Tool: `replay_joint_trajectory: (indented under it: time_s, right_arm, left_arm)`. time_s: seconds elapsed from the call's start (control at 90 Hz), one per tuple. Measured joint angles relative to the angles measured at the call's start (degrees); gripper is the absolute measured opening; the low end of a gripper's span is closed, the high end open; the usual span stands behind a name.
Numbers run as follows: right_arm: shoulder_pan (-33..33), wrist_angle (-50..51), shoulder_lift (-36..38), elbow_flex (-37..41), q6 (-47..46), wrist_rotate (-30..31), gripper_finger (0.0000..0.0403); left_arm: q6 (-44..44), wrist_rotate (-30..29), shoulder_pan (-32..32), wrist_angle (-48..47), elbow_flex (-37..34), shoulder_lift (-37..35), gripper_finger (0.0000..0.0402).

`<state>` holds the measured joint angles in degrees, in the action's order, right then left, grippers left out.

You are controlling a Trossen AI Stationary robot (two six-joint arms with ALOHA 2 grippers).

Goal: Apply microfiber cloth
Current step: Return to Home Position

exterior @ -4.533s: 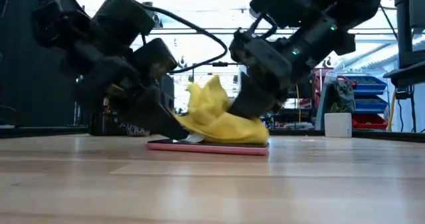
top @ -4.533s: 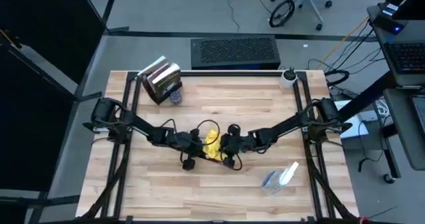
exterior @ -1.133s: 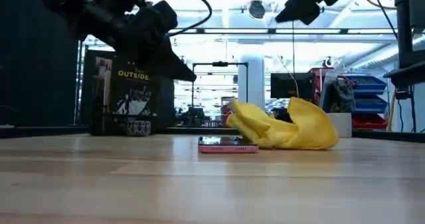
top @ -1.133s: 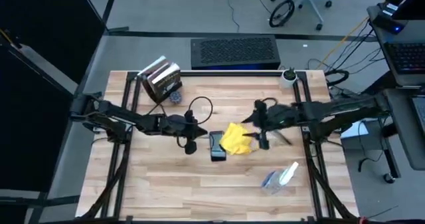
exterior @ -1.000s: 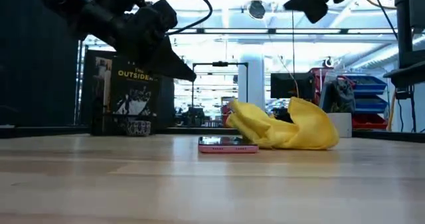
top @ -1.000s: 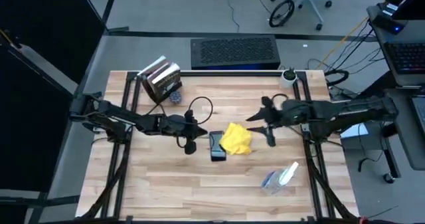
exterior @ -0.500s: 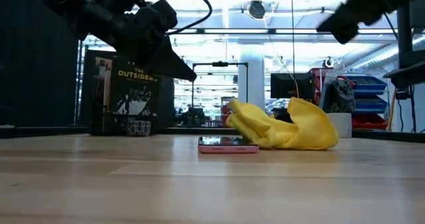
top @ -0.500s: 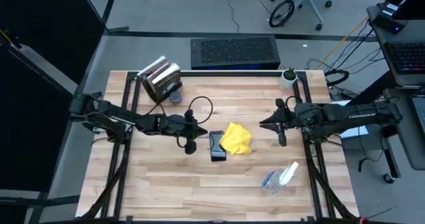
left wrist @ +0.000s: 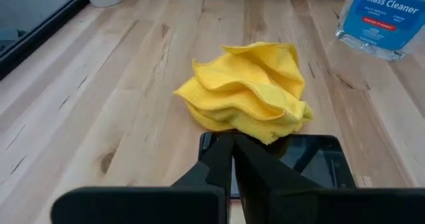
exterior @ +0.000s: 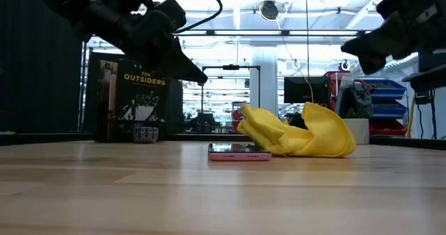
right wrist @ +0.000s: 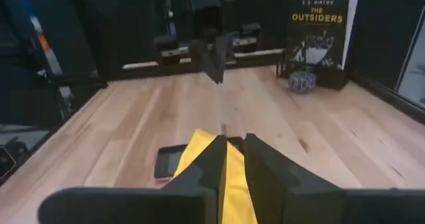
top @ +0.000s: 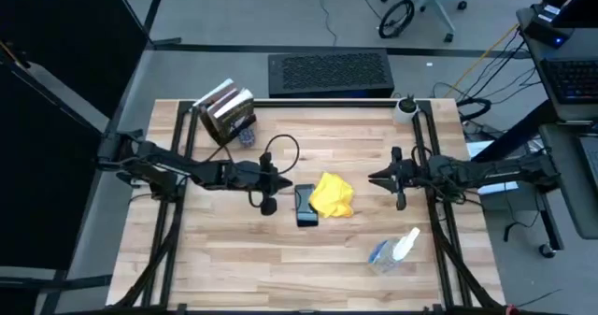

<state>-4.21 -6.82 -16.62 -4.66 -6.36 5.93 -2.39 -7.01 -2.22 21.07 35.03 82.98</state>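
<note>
Microfiber cloth (left wrist: 246,98): bright yellow and soft, bunched into rounded folds with a stitched hem. It lies mid-surface (top: 234,250), its left edge draped over a flat phone (top: 306,206) with a glossy dark screen and pink rim. The surface is pale, grained wood planks. I read the left gripper (left wrist: 231,147) fingers as together, hovering just left of the phone. The right gripper (right wrist: 234,144) is narrowly apart, raised well right of the cloth.
</note>
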Motion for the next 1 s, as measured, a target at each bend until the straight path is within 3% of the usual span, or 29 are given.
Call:
replay_joint_trajectory:
  time_s: [0.233, 0.589, 0.789, 1.0]
  right_arm:
    - [0.8, 1.7, 5.2, 4.1, -0.7, 0.2, 0.0034]
    - [4.3, 4.8, 9.0, 3.9, 3.4, 1.4, 0.0034]
    - [4.3, 5.0, 8.7, 3.9, 4.6, 0.9, 0.0034]
    - [4.2, 5.0, 8.0, 3.9, 4.0, 0.9, 0.0034]
  left_arm:
    - [0.2, 0.0, 0.0, 0.5, 0.0, 0.0, 0.0004]
    - [1.8, 2.5, 0.0, 2.4, -2.3, -1.6, 0.0004]
    - [2.8, 2.5, 0.4, 3.6, -5.3, -7.9, 0.0004]
    - [0.8, 2.6, 1.1, 3.8, -13.4, -18.4, 0.0004]
